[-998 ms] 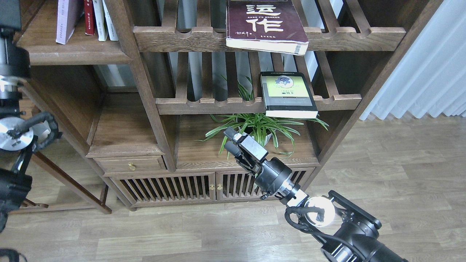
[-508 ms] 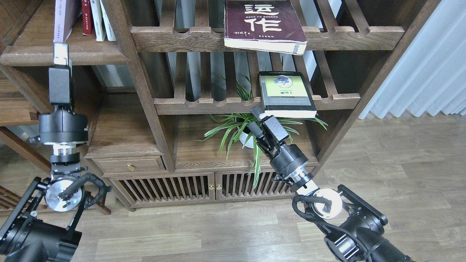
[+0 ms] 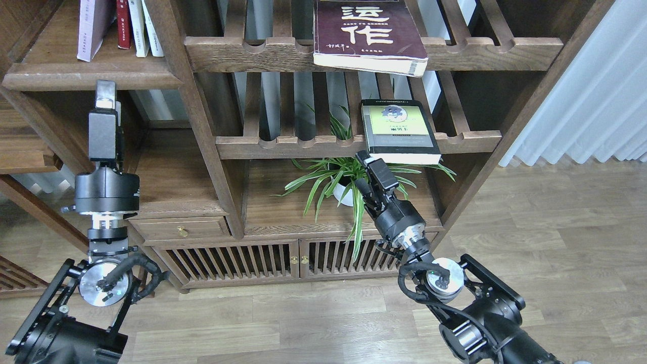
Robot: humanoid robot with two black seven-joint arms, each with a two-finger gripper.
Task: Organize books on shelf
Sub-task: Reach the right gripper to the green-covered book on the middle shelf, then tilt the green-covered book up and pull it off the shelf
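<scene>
Six books (image 3: 370, 35), several shelves (image 3: 91, 78)

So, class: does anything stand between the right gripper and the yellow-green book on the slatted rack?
Nothing visible does. The right gripper sits just below the front left corner of the yellow-green book. The plant spreads beside and behind the gripper, not between them.
</scene>
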